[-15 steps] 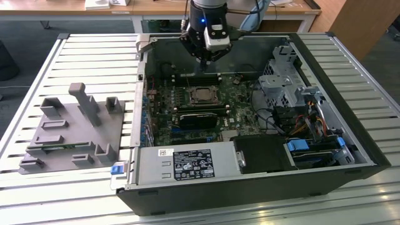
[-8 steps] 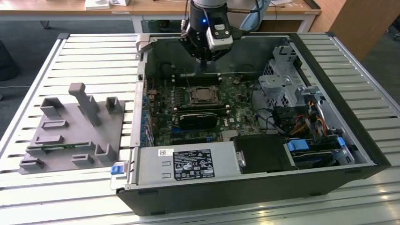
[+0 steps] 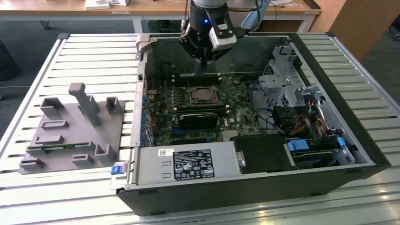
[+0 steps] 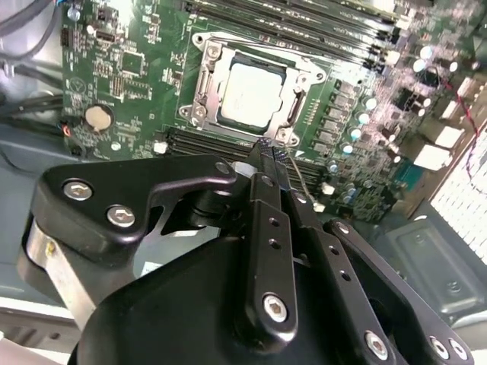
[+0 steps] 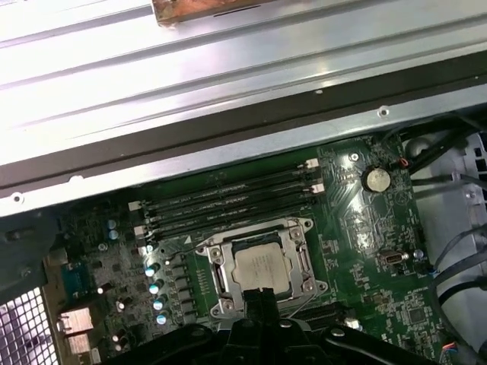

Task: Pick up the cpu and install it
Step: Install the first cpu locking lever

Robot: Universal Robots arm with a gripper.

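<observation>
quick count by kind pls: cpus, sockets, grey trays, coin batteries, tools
cpu: 1
socket: 1
grey tray: 1
coin battery: 1
tool: 1
total: 5

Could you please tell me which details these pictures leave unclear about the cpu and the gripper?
- In both wrist views the cpu lies inside the socket frame; whether it is fully seated is too fine to tell.
- First wrist view: the gripper covers the cpu's near edge.
- Exterior view: the gripper's tip is too small to judge contact with the motherboard.
</observation>
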